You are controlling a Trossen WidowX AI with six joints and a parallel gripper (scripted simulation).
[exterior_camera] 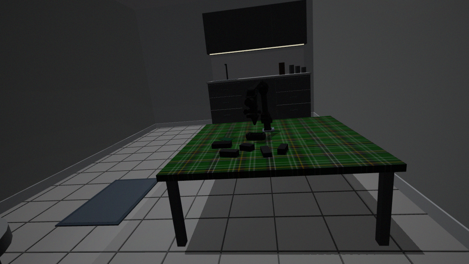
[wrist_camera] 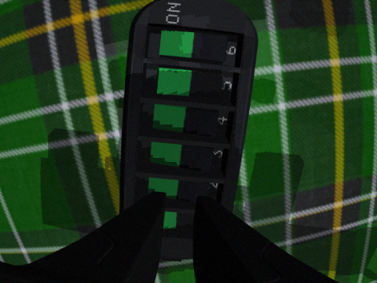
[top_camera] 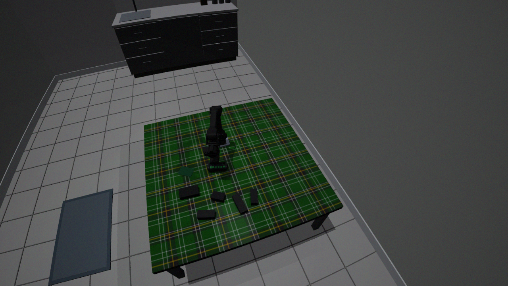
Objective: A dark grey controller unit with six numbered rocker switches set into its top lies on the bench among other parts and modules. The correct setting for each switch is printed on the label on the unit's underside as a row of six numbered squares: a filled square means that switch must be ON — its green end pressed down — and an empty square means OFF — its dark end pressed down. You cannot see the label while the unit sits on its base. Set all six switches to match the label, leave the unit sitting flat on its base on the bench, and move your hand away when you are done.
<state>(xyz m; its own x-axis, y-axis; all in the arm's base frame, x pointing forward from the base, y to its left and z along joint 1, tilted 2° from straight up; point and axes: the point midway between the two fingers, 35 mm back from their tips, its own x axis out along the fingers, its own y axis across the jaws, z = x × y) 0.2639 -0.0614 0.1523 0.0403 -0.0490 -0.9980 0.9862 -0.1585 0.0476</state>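
The dark grey controller unit [top_camera: 222, 169] [exterior_camera: 255, 136] [wrist_camera: 212, 16] sits on its base on the table, switches up, its ON label visible. In the wrist view the switches run from 6 at the top downward, green ends on the left, the ON side. The green of switch 6 [wrist_camera: 174, 44] and switch 5 [wrist_camera: 173, 82] is brighter than that of switch 4 [wrist_camera: 169, 117], switch 3 [wrist_camera: 166, 153] and switch 2 [wrist_camera: 162, 185]. I cannot tell each tilt surely. My gripper [exterior_camera: 254, 124] [wrist_camera: 179, 207] is nearly closed, empty, above the unit's lower end, partly hiding the lowest switch.
Several dark modules lie in front, including a large block [top_camera: 189, 192] [exterior_camera: 221, 144], a small block [top_camera: 218, 196] [exterior_camera: 247, 147] and a slanted bar [top_camera: 239, 203] [exterior_camera: 265, 151]. A thin green board [top_camera: 186, 171] [exterior_camera: 226, 139] lies left of the unit on the plaid-covered table [top_camera: 284, 170] [exterior_camera: 328, 147].
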